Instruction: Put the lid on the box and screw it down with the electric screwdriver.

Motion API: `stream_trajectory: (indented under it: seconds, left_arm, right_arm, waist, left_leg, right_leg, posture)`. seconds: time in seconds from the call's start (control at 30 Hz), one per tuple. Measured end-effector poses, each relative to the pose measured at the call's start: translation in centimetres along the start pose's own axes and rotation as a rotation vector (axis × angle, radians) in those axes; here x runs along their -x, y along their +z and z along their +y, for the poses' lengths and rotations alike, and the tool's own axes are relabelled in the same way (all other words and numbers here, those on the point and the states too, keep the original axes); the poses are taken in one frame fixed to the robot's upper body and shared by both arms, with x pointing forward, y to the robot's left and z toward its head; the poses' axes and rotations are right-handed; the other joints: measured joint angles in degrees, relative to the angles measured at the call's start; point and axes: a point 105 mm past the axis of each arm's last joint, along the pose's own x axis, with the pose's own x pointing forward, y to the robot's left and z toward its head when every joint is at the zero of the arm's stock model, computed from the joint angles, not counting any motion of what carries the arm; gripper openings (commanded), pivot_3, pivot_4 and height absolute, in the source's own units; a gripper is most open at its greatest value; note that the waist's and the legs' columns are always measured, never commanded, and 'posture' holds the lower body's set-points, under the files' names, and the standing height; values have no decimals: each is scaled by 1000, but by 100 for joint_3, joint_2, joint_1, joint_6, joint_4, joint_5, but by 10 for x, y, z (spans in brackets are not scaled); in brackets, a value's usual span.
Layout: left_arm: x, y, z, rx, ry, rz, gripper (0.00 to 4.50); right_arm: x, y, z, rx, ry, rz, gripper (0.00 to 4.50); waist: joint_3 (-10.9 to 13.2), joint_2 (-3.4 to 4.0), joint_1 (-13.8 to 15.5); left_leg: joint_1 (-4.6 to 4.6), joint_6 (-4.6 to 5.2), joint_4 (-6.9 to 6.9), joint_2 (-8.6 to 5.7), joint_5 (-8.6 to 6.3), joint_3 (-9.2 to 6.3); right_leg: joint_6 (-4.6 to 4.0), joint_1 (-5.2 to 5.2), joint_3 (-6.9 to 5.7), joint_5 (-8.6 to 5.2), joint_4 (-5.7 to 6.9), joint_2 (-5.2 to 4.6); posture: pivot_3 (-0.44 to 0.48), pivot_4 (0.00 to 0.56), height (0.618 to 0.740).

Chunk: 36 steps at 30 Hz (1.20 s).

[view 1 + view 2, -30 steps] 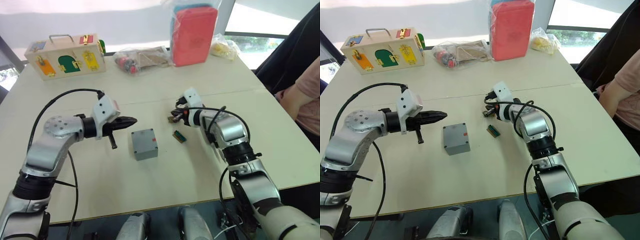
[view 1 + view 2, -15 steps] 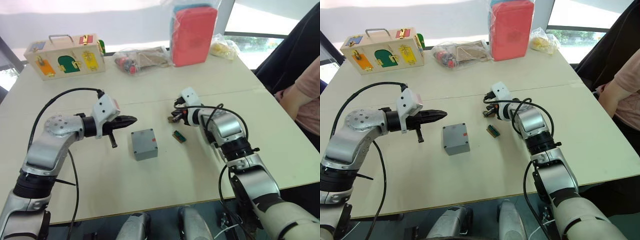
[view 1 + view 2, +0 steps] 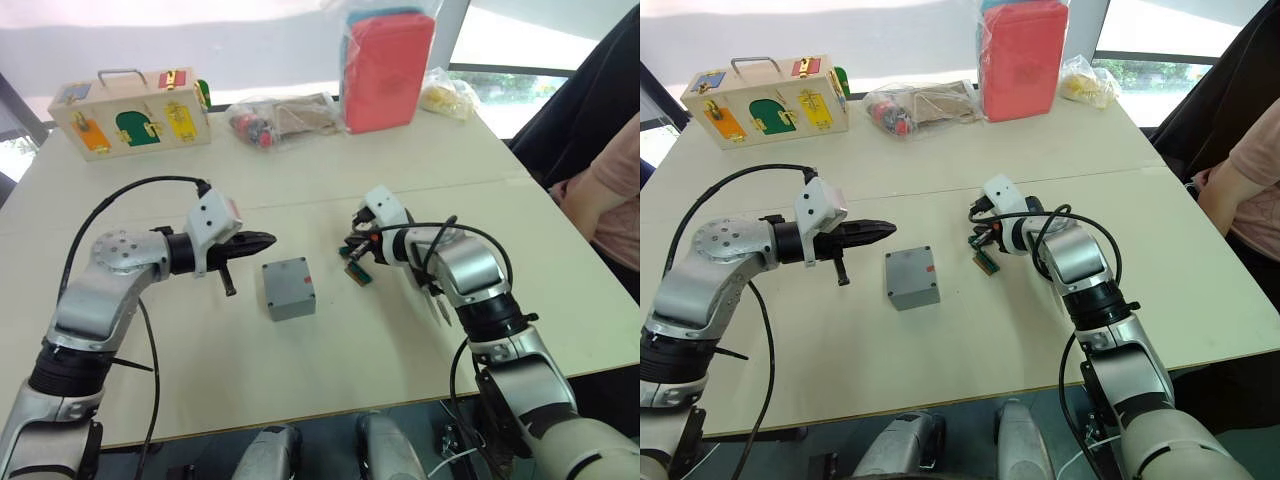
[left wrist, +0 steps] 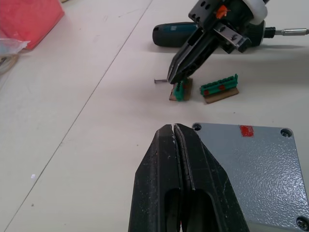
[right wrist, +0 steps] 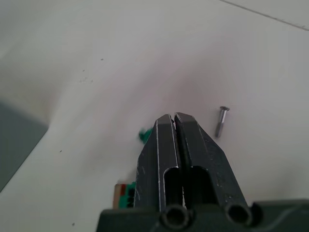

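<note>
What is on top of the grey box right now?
The lid already sits on the box, with a small red mark near one edge and a screw in two visible corners. The lid hides everything inside the box. The closed left gripper hovers beside it.

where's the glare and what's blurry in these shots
Eye views: the windows behind the table are blown out white, brightest at the far edge. Left wrist view: the left gripper fingers up close look soft, the grey box sharp. Right wrist view: soft pinkish cast on the tabletop, with the loose screw slightly blurred.
</note>
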Motion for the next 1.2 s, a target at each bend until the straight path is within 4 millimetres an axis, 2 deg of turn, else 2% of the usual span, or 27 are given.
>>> stream_trajectory:
  seconds: [0.17,0.3,0.47,0.6,0.63,0.7,0.9,1.03,1.2]
  left_arm:
    - [0,0,1,0,2,2,0]
    - [0,0,1,-2,2,1,0]
    - [-1,0,1,0,2,-2,0]
    - [-2,0,1,-1,-2,-3,0]
    - [-2,0,1,0,-4,-2,0]
    - [-2,-1,1,0,-6,0,0]
    - [-5,0,2,1,-11,-5,0]
    - [-6,0,1,6,-6,-11,0]
    - [-7,-5,-2,22,5,-8,0]
  right_arm:
    - [10,-1,0,16,-13,10,29]
    - [24,13,-6,0,-40,-50,29]
    - [25,12,-12,-26,-57,-57,29]
    - [16,11,-21,-59,-61,-27,1128]
    - [13,13,-22,-66,-56,-17,1631]
    - [6,18,-24,-65,-43,7,2345]
    - [-4,34,-35,-87,-55,105,2345]
    - [-8,24,-42,-96,-70,224,2345]
    - [-14,10,-40,-110,-53,322,2345]
  waist:
    - [0,0,6]
    - [0,0,5]
    - [0,0,5]
    - [0,0,-3]
    - [0,0,-6]
    - [0,0,-12]
    - [0,0,-4]
    - [0,0,-10]
    - [0,0,-22]
  left_leg:
    - [0,0,0,-1,0,0]
    - [0,0,0,0,0,0]
    - [0,0,0,0,0,0]
    - [0,0,1,0,0,2]
    - [0,0,0,0,0,2]
    - [0,0,0,1,0,2]
    - [-1,0,0,-1,0,1]
    - [-1,0,0,-2,0,1]
    - [-3,0,-1,-1,0,2]
  right_leg:
    - [0,0,0,0,0,-1]
    - [0,0,0,0,0,-1]
    - [0,0,0,0,0,-1]
    - [0,0,0,0,1,-1]
    - [0,0,0,0,1,0]
    - [0,-1,0,0,0,-1]
    - [0,-1,0,0,-2,-2]
    - [0,0,0,0,-2,-3]
    - [0,-6,0,0,0,-2]
  posture:
    - [0,150,740]
    - [0,150,740]
    - [0,150,740]
    - [0,150,740]
    - [0,150,740]
    - [0,150,740]
    - [0,150,740]
    - [0,150,740]
    - [0,150,740]
